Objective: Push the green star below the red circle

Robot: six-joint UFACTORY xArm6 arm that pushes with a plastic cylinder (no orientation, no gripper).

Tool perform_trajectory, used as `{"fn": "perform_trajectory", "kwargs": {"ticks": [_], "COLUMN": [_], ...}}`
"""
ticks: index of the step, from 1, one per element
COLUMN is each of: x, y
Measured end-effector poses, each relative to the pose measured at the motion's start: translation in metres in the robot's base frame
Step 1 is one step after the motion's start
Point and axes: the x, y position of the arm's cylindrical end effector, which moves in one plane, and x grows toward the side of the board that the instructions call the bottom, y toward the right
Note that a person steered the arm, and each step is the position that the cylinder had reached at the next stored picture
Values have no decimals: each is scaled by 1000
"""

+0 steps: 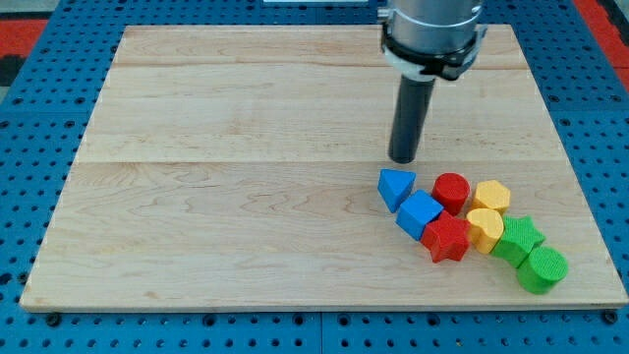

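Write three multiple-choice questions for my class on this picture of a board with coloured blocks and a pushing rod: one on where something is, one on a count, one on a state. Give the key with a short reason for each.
1. Where does my tip stand?
A. Just above the blue triangle, toward the view's top
B. At the view's bottom left corner of the board
C. Between the two green blocks

2. How many yellow blocks are there?
A. One
B. Two
C. Four

3. Where does the green star lie relative to the red circle?
A. Directly below it
B. Lower and well to the view's right
C. To its left

Key:
1 A: the rod ends just above the triangle.
2 B: a yellow hexagon and a second yellow block show.
3 B: the yellow blocks lie between star and circle, and the red star sits below the circle.
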Motion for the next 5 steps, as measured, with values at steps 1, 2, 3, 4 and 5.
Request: {"fn": "perform_trajectory", "kwargs": {"ticks": [1,2,3,4,5], "x": [-30,-15,95,179,161], "y": [80,188,211,179,107]}}
